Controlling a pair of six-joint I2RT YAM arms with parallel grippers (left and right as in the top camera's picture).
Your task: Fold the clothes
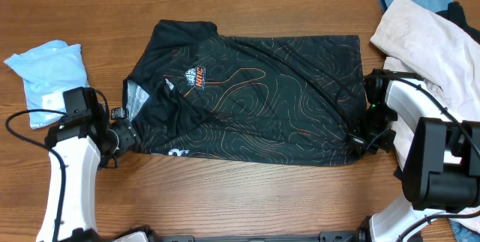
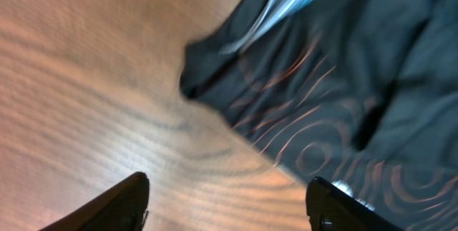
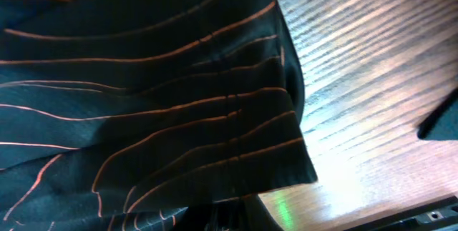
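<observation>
Black shirt (image 1: 255,92): left end effector (image 1: 126,138) gapes beside its edge; right end effector (image 1: 361,138) at its corner, grip unclear.

It looks like a robotics lab workbench: a left arm (image 1: 71,174) and a right arm (image 1: 439,167) stand at the near edge of a wood-grain table (image 1: 247,197), with a light blue garment (image 1: 46,77) and a white cloth pile (image 1: 420,40) at its ends.
</observation>
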